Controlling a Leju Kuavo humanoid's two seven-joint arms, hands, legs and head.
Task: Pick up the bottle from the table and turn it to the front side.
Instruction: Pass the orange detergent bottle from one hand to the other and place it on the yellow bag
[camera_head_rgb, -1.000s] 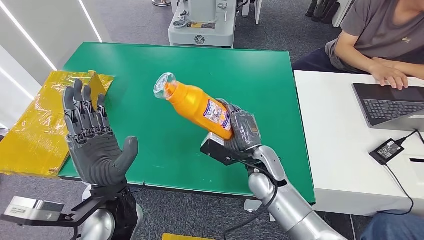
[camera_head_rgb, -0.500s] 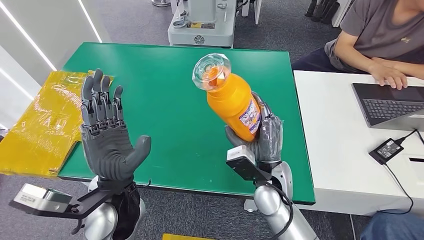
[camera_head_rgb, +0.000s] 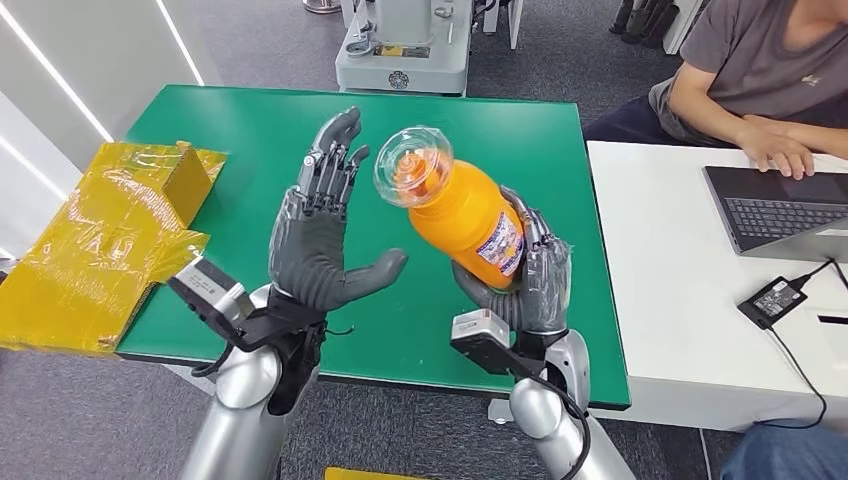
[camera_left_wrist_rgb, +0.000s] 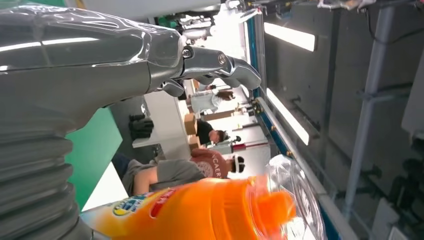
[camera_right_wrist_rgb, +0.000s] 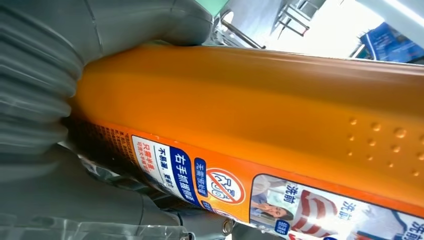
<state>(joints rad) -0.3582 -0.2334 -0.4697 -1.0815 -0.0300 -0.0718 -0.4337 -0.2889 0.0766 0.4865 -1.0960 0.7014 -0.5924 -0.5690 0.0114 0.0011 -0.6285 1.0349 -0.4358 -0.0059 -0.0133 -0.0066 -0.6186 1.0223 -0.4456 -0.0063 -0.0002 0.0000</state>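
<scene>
Item: orange bottle (camera_head_rgb: 462, 215), clear-capped, aloft over the green table (camera_head_rgb: 250, 130), clear of the surface, tilted with cap leaning toward the left hand; label partly facing up and to the robot's right. Gripped low on the body by right hand (camera_head_rgb: 525, 275), fingers wrapped round label and base; in the right wrist view, printed label (camera_right_wrist_rgb: 240, 192) close against the palm. Left hand (camera_head_rgb: 320, 235): empty, fingers spread, thumb out toward the bottle, not touching. Change over the last second: bottle swung from being held slanted over the table to near upright, then tipped leftward; left hand brought in from the table's left edge to just beside the bottle, palm turned toward it. Reading: pick-up done, turning under way; left hand probably positioned to receive or steady the bottle for a re-grip, label not yet squarely frontward. Edges and room: open green surface ahead and to the left of both hands; yellow wrapped packages (camera_head_rgb: 100, 240) at the table's left edge, well apart; white desk (camera_head_rgb: 680, 300) with laptop (camera_head_rgb: 775, 210) and a seated person (camera_head_rgb: 760, 90) to the right, near the right arm, so least room on that side. Near table edge just below both wrists.
</scene>
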